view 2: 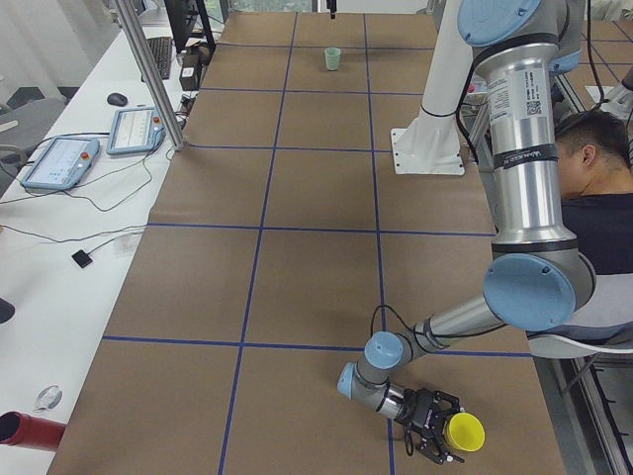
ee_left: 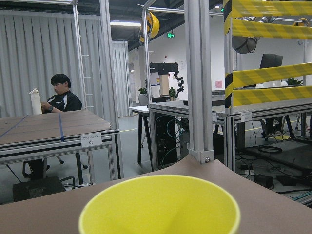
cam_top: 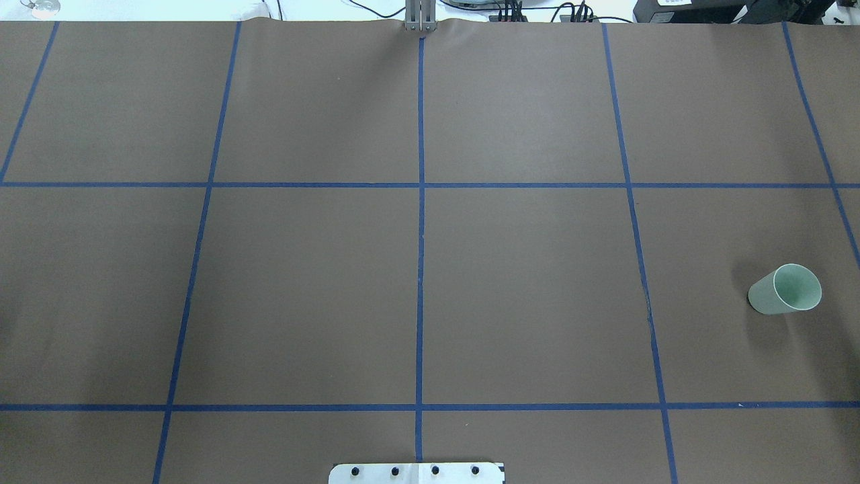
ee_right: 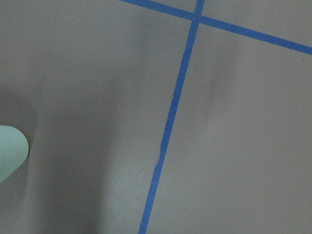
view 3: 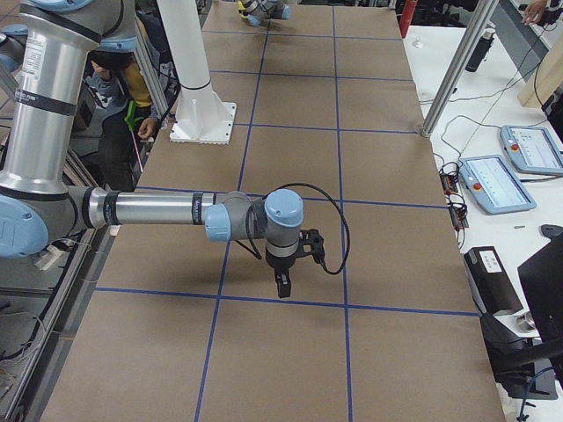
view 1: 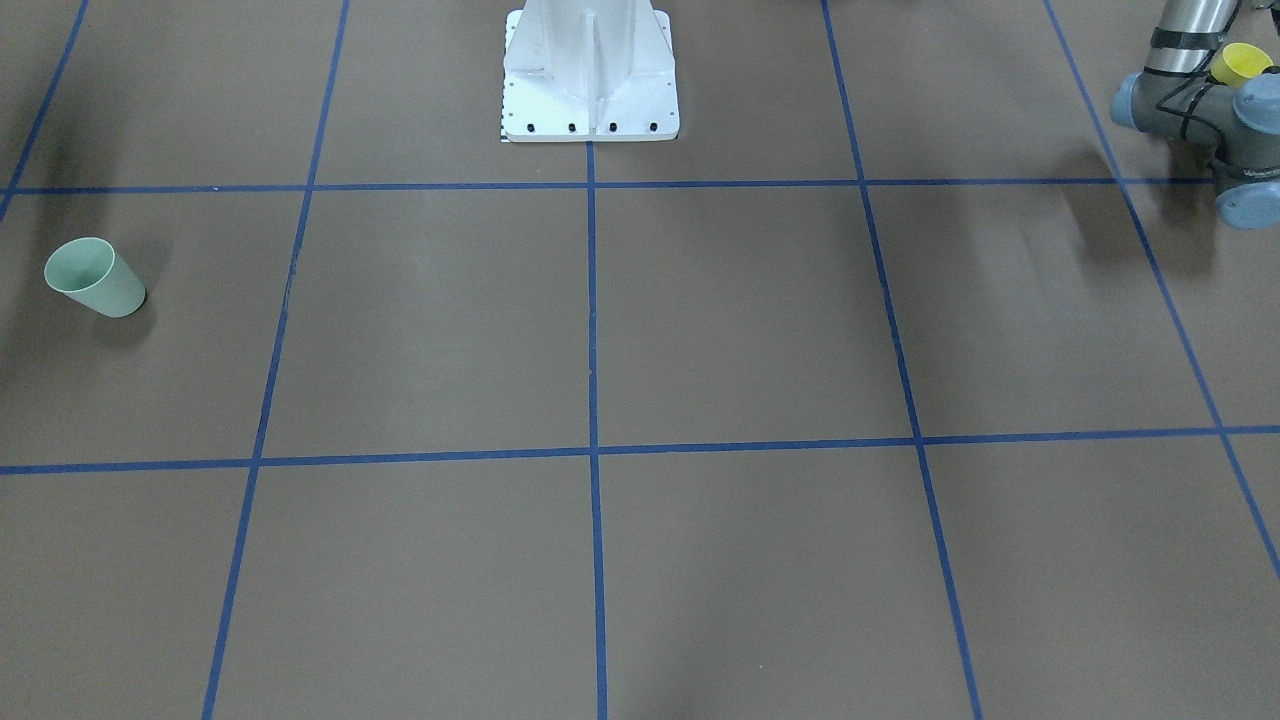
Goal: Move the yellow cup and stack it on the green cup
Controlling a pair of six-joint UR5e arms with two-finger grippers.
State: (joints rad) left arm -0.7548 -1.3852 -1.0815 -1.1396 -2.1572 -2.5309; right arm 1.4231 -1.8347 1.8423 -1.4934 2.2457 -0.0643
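The yellow cup (view 2: 465, 432) is at the table's near right corner in the exterior left view, right in front of my left gripper (view 2: 440, 433), which lies level and low over the table. Whether that gripper holds the cup I cannot tell. The cup's rim (ee_left: 159, 204) fills the bottom of the left wrist view, and the cup (view 1: 1241, 62) peeks out behind the left arm's wrist. The green cup (cam_top: 785, 289) stands upright and alone at the far right; it is also seen as a green cup (view 1: 95, 278). My right gripper (view 3: 281, 286) points down over the table; it is open.
The robot's white base (view 1: 590, 90) stands at the middle of the robot's edge. Blue tape lines (cam_top: 420, 222) divide the brown table into squares. A seated person (view 2: 603, 188) is beside the left arm. Tablets (view 2: 59, 160) and a metal post (view 2: 148, 74) flank the table.
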